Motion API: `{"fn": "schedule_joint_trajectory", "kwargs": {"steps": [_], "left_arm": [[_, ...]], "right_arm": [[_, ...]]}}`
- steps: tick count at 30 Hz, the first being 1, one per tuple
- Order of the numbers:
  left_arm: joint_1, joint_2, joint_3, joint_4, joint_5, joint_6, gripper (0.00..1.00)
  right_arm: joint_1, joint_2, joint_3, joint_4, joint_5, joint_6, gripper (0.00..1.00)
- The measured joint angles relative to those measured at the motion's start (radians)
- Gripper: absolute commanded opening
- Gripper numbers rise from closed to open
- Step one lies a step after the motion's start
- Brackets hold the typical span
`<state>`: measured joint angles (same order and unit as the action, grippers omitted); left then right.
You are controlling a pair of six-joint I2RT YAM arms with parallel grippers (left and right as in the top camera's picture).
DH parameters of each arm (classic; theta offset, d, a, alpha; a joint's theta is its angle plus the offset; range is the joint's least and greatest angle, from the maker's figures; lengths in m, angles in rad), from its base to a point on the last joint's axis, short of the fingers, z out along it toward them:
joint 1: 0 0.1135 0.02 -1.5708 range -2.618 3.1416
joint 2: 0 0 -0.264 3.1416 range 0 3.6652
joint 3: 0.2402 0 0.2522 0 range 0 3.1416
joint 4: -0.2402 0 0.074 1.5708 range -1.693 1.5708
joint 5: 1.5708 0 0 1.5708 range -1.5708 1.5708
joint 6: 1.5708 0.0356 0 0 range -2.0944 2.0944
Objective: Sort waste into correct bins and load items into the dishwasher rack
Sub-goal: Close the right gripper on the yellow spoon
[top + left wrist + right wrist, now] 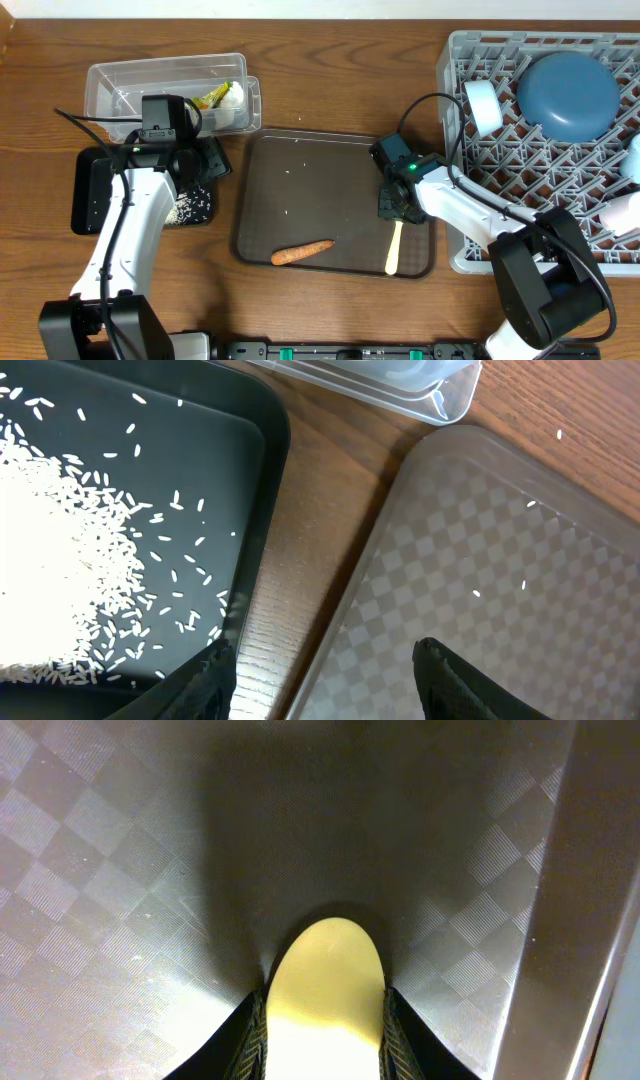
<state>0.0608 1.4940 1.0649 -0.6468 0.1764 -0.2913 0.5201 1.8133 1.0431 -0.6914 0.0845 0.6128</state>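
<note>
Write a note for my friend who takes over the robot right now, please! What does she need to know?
Left gripper: open, empty, above the gap between black tray and brown tray.
Right gripper: shut on the cream spoon, which lies on the brown tray.
Done: tissue and wrapper in clear tub; rice in black tray; plate, cup, bowls in rack.
To do: spoon into rack; carrot and stray grains off brown tray.

A robotics lab bench staged as a dish-clearing station: a white-and-black left robot arm (130, 230) and right robot arm (470, 210) at a wood-grain table (330, 60), beside a large square grey plastic lattice dishwasher rack (500, 42) and a dark brown rectangular serving tray (300, 200)
</note>
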Motion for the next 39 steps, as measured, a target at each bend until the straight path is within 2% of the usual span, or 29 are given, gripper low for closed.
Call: {"fn": "schedule_joint_trajectory", "kwargs": {"steps": [17,25,32,39], "left_arm": [[0.0,0.0,0.0,0.0,0.0,0.0,0.59],[0.0,0.0,0.0,0.0,0.0,0.0,0.6],[0.0,0.0,0.0,0.0,0.0,0.0,0.59],[0.0,0.0,0.0,0.0,0.0,0.0,0.59]], "right_arm": [[-0.001,-0.003,0.0,0.044,-0.053,-0.153,0.25],[-0.001,-0.084,-0.005,0.082,-0.078,-0.216,0.28],[-0.005,-0.179,-0.006,0.108,-0.077,-0.271,0.2],[-0.005,-0.18,-0.006,0.1,-0.086,-0.288,0.22]]}}
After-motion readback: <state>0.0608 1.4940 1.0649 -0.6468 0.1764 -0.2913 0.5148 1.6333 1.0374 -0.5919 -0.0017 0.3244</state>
